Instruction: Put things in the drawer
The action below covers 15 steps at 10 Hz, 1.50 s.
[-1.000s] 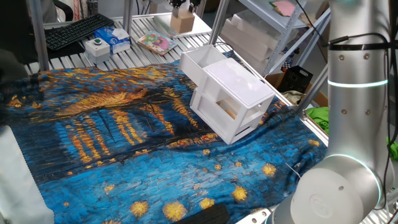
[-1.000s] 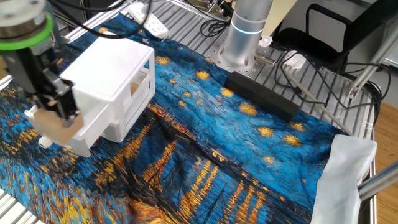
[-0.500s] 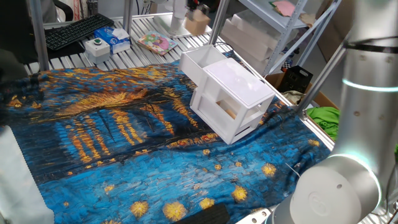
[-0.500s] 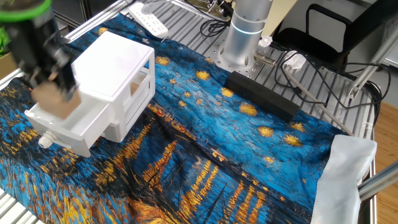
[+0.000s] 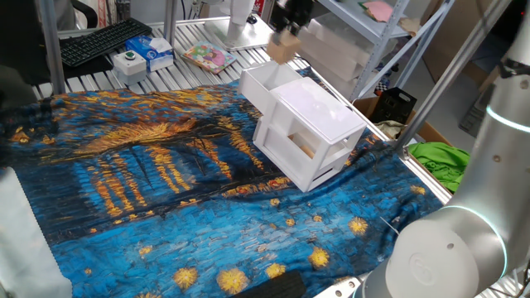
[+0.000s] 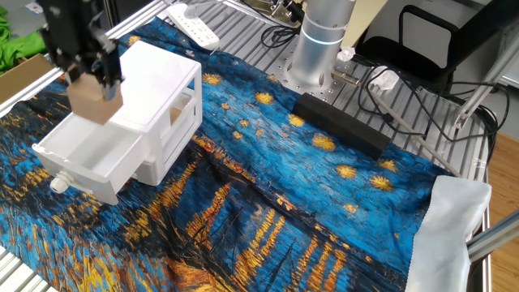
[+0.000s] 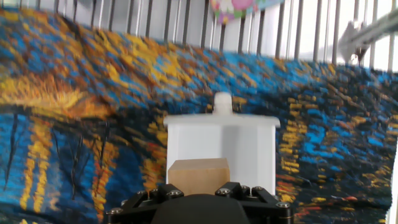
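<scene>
My gripper (image 6: 87,71) is shut on a small tan block (image 6: 95,102) and holds it in the air above the open upper drawer (image 6: 85,154) of the white cabinet (image 6: 150,89). In one fixed view the block (image 5: 284,45) hangs just over the drawer's far end (image 5: 267,81). In the hand view the block (image 7: 199,174) sits right at my gripper (image 7: 198,188), with the pulled-out drawer (image 7: 221,146) and its knob (image 7: 222,103) below. The lower drawer (image 5: 300,147) with the front slot is closed.
The cabinet stands on a blue and yellow painted cloth (image 5: 149,174). A white button box with a green button (image 5: 130,60), a keyboard (image 5: 103,39) and a small colourful packet (image 5: 208,56) lie on the slatted bench behind. A white power strip (image 6: 193,24) lies beyond the cabinet.
My gripper has carried the tan block from beyond the drawer's front end to a spot above the open upper drawer. The cabinet has not moved.
</scene>
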### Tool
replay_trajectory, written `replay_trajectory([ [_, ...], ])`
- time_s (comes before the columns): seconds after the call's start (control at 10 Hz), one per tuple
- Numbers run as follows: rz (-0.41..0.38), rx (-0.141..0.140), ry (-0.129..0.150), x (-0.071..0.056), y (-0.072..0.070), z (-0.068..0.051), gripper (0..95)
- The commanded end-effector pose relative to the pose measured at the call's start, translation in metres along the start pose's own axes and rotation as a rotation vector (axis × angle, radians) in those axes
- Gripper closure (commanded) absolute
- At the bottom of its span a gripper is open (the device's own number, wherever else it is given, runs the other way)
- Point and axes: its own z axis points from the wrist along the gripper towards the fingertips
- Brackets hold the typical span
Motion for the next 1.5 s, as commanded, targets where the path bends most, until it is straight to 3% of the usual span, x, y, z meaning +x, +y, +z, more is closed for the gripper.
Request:
replay_trajectory([
  [0.1,-0.005,-0.01,0.002,-0.0411,-0.0052,0.0025,95.0],
  [1.5,-0.015,-0.012,-0.001,-0.0417,-0.0056,0.0065,95.0],
])
